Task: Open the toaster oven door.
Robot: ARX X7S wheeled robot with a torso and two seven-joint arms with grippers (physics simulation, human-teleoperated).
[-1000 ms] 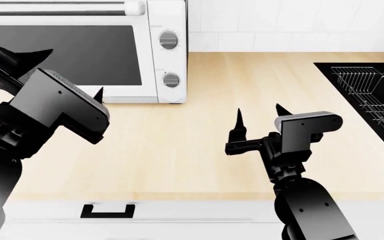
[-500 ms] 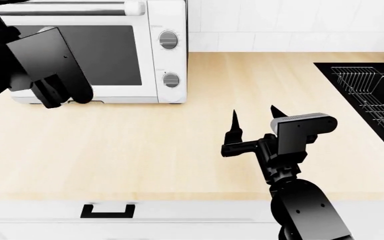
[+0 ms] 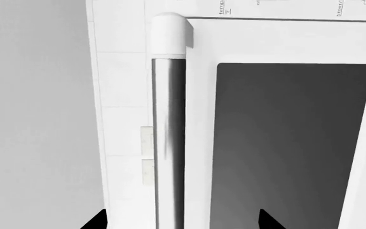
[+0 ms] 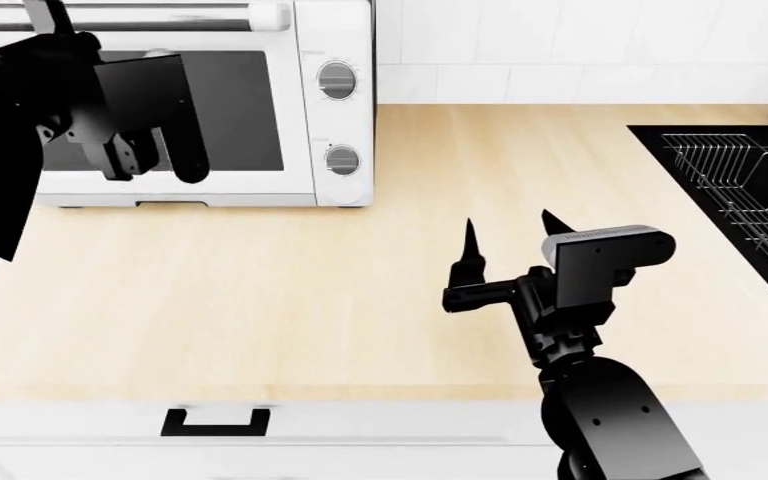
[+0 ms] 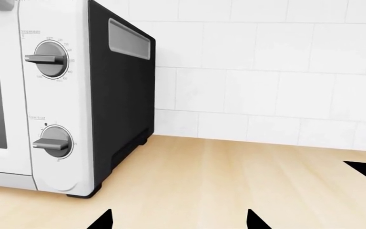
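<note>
The white toaster oven (image 4: 317, 30) stands at the counter's back left, with two knobs (image 4: 339, 80) on its right panel. The toaster oven door (image 4: 244, 110) is closed, its dark glass facing me. The silver bar handle (image 4: 197, 15) runs along the door's top edge. My left gripper (image 4: 51, 20) is raised in front of the door's left part, near the handle. In the left wrist view my left gripper (image 3: 181, 222) is open and the handle (image 3: 169, 124) lines up between its fingertips, just ahead of them. My right gripper (image 4: 507, 240) is open and empty over the counter. It also shows in the right wrist view (image 5: 177, 220), facing the tiled wall, with the oven's knobs (image 5: 46, 59) off to the left.
The light wood counter (image 4: 291, 300) stretches across the view. A black sink with a wire rack (image 4: 744, 200) lies at the right. White tiled wall (image 5: 266, 71) runs behind. A white drawer with a black handle (image 4: 215, 422) is under the counter's front edge.
My left arm has risen from low at the left up in front of the oven door, with its gripper now at the handle's height. My right gripper has barely moved.
</note>
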